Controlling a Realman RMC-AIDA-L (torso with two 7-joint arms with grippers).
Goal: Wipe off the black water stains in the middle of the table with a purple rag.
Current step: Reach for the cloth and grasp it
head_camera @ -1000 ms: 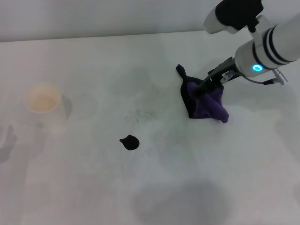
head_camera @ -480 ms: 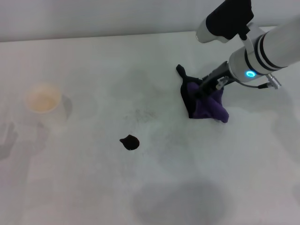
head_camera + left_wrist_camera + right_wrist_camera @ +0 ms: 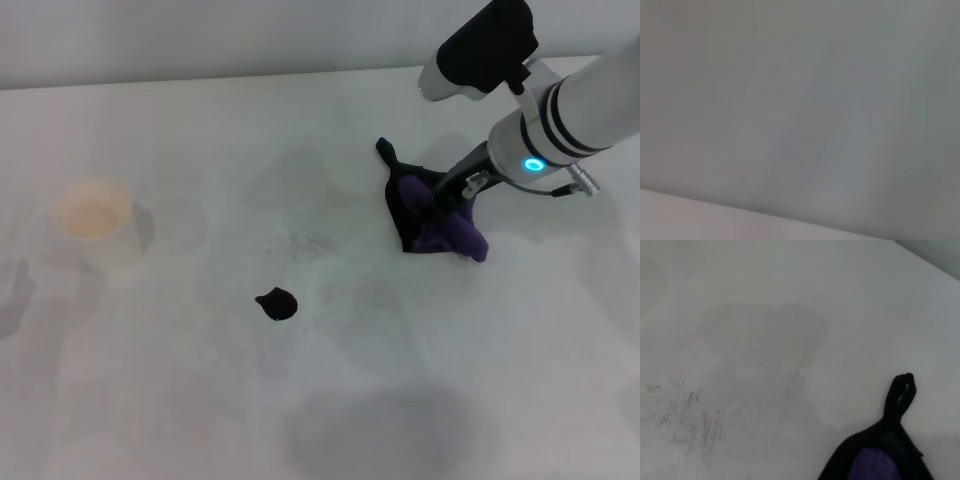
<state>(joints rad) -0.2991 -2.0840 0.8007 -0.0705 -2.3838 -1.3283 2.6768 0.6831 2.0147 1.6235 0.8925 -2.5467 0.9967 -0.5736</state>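
Note:
The purple rag (image 3: 441, 231) lies bunched on the white table (image 3: 180, 400), right of the middle, with its black tail (image 3: 386, 150) pointing away from me. My right gripper (image 3: 449, 191) comes down from the right onto the rag's top and is still closing on it. The rag's black edge and loop also show in the right wrist view (image 3: 892, 440). The black water stain (image 3: 277, 303) is a small glossy blob well to the left of the rag and nearer to me, uncovered. My left gripper is out of view; its wrist view shows only a blank grey surface.
A white paper cup (image 3: 92, 214) stands at the far left of the table. Faint grey smudges (image 3: 300, 240) mark the tabletop between the rag and the stain. The table's far edge meets a pale wall.
My right arm has turned and steepened a little over the rag. The rag and the stain have stayed in place.

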